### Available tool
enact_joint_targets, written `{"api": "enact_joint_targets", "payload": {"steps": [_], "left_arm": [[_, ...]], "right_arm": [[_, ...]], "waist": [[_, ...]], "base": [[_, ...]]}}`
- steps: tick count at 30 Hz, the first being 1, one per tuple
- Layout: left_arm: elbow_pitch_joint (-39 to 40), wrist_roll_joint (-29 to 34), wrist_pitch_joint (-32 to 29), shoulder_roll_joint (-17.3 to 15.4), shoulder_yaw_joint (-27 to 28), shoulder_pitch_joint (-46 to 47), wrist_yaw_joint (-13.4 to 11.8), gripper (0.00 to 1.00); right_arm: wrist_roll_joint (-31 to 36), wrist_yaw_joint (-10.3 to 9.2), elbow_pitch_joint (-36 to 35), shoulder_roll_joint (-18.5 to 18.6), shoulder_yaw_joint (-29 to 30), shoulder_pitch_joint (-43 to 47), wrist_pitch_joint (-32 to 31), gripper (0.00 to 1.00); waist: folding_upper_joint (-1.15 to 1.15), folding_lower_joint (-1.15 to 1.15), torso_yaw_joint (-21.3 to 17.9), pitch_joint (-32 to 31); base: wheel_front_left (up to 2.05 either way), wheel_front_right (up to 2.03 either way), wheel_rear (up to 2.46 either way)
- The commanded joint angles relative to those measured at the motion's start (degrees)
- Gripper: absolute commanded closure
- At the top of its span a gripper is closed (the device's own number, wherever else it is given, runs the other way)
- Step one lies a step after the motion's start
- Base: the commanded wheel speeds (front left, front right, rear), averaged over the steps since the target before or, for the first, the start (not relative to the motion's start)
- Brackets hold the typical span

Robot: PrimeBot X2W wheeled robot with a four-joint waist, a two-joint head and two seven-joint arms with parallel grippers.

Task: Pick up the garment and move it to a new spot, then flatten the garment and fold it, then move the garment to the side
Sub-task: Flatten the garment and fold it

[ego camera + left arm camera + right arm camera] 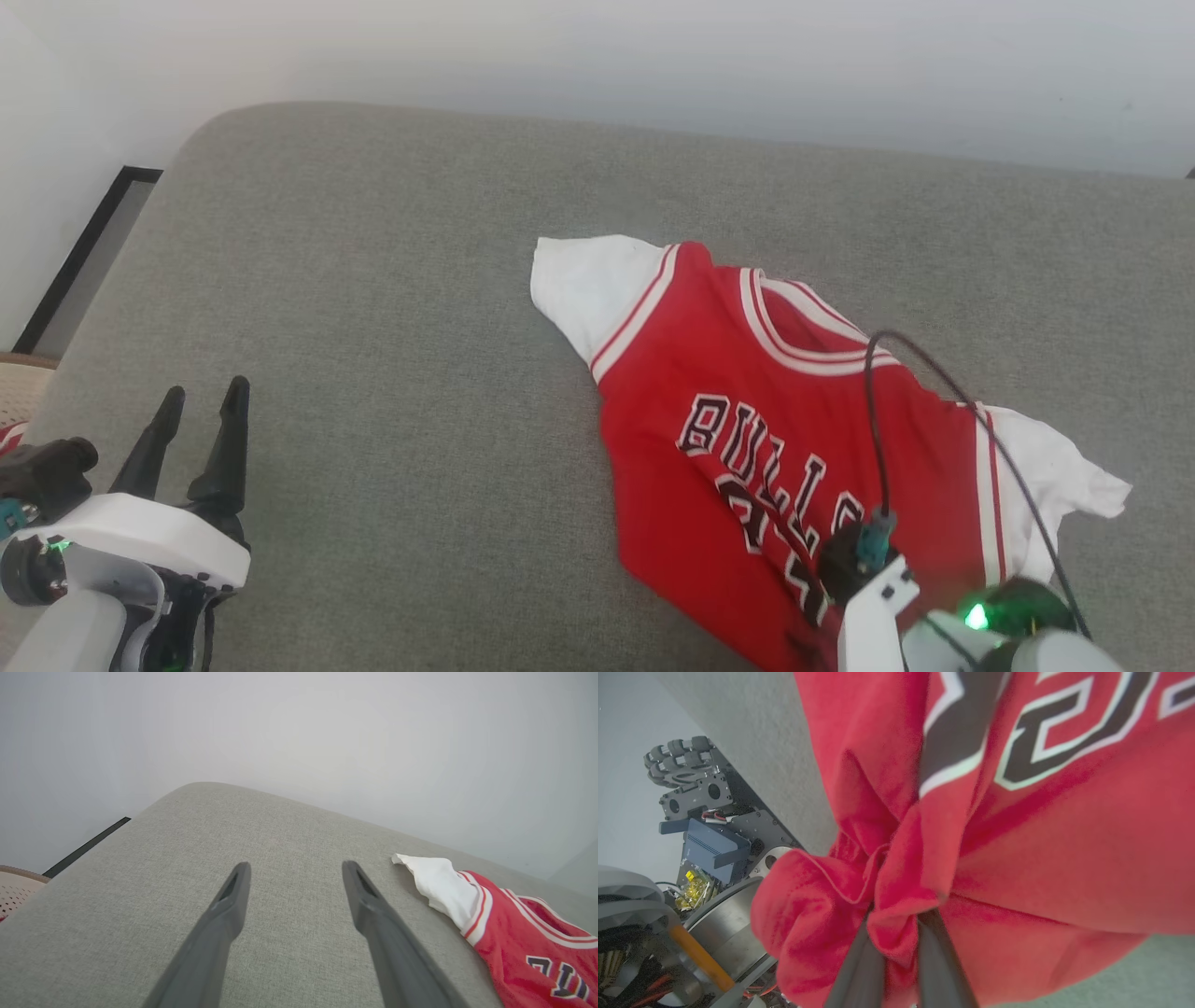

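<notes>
Where the head view is taken, the garment (747,448) is seen right of centre on a grey woven cushion (373,327), spread mostly flat with its chest face up. The body is bright red soft jersey; both short sleeves are white, one pointing to the upper left and the other to the right edge. Red-and-white striped trim is noted at the neckline and armholes. Dark, white-outlined "BULLS" lettering runs diagonally, with creases toward the lower hem. The cushion shows a fine, matte weave and a rounded far-left corner.

In the right wrist view, the right end effector (896,924) is clamped on a bunched fold of the garment (1064,858) near the hem; the red cloth is gathered into puckers between the two dark fingers (936,961). Along the left side of that frame, part of the robot's base is recorded: a ribbed roller wheel (677,760), a blue box (710,844), an orange rod (698,956).

In the head view, a thin black cable (873,373) arcs over the jersey.

The left end effector (207,392) is held at the lower left, fingers apart and gripping nothing. In the left wrist view it (295,868) is seen above bare cushion (289,826), tapered fingers (233,905) spread; the garment (528,942) lies well apart at the lower right.
</notes>
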State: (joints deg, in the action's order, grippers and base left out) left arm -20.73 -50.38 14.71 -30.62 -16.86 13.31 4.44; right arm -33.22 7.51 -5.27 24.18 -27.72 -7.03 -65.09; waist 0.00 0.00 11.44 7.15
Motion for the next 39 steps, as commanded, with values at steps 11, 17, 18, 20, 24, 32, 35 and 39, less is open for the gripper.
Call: {"api": "enact_joint_targets", "payload": {"steps": [11,17,18,20,24,32,35,39], "left_arm": [[-0.3,0.0,0.4,0.2,0.3,0.5,0.1,0.0],[-0.3,0.1,0.4,-0.3,1.0,-0.3,0.0,0.0],[-0.3,0.2,0.4,-0.4,1.1,-0.6,-0.1,0.0],[-0.1,0.2,0.4,-0.6,1.5,-1.1,-0.3,0.0],[0.3,0.4,0.5,-0.8,2.1,-2.0,-0.7,0.0],[1.2,1.0,0.5,-1.2,3.0,-3.6,-1.3,0.0],[1.5,1.1,0.5,-1.2,3.4,-4.4,-1.4,0.0],[2.2,1.2,0.5,-1.3,4.2,-5.3,-1.8,0.0]], "right_arm": [[3.2,-0.04,4.9,-2.4,-0.1,2.9,4.0,0.0],[4.6,-0.15,4.2,-4.0,1.2,1.4,7.4,0.0],[4.6,-0.14,3.7,-4.3,1.7,1.4,7.8,0.0],[4.9,-0.12,2.1,-4.9,2.7,1.2,8.8,0.0],[5.6,-0.07,-0.8,-6.2,5.9,1.5,11.2,0.0],[9.3,-0.07,-4.9,-9.3,12.7,1.2,17.7,0.0],[11.1,-0.07,-5.2,-10.2,15.5,0.6,20.8,0.0],[13.4,-0.05,-5.0,-11.7,19.4,0.6,23.6,0.0]], "waist": [[0.0,0.0,0.1,0.7],[0.0,0.0,-0.9,0.2],[0.0,0.0,-1.2,0.1],[0.0,0.0,-1.7,-0.2],[0.0,0.0,-2.7,-0.8],[0.0,0.0,-4.5,-2.2],[0.0,0.0,-5.3,-2.5],[0.0,0.0,-6.5,-2.7]], "base": [[0.0,0.0,0.0],[0.0,0.0,0.0],[0.0,0.0,0.0],[0.0,0.0,0.0],[0.0,0.0,0.0],[0.0,0.0,0.0],[0.0,0.0,0.0],[0.0,0.0,0.0]]}}
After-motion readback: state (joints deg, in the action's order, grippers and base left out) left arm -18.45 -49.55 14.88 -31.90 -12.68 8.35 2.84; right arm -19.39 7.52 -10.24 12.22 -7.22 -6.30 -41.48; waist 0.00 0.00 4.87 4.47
